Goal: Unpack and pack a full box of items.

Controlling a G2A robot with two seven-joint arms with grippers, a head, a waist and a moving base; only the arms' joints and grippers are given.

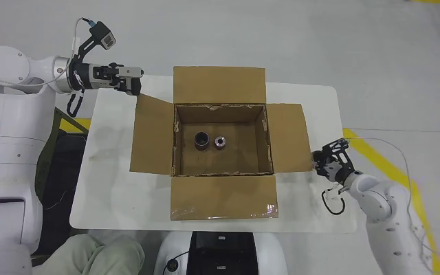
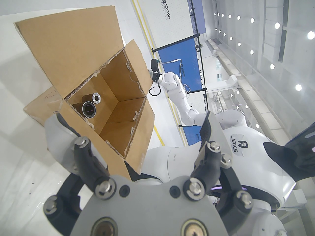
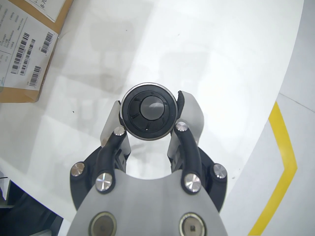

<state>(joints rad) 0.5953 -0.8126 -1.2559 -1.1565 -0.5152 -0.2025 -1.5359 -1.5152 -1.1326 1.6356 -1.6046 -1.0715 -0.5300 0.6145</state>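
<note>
An open cardboard box (image 1: pixel 220 196) with all flaps spread flat sits mid-table. On its floor stand a black cylinder (image 1: pixel 201 141) and a smaller silver-rimmed round part (image 1: pixel 219 142); the left wrist view shows them too, the cylinder (image 2: pixel 89 109) beside the silver part (image 2: pixel 96 98). My left gripper (image 1: pixel 132 79) hovers off the box's far left corner, open, nothing between its fingers (image 2: pixel 209 128). My right gripper (image 1: pixel 322 160) is just right of the right flap, low over the table. It is shut on a round black part with a silver rim (image 3: pixel 149 111).
The white table (image 1: pixel 110 172) has bare room left and right of the box. A labelled flap (image 3: pixel 24 37) lies close to the right gripper. The table's right edge is near, with a yellow floor line (image 1: pixel 385 148) beyond.
</note>
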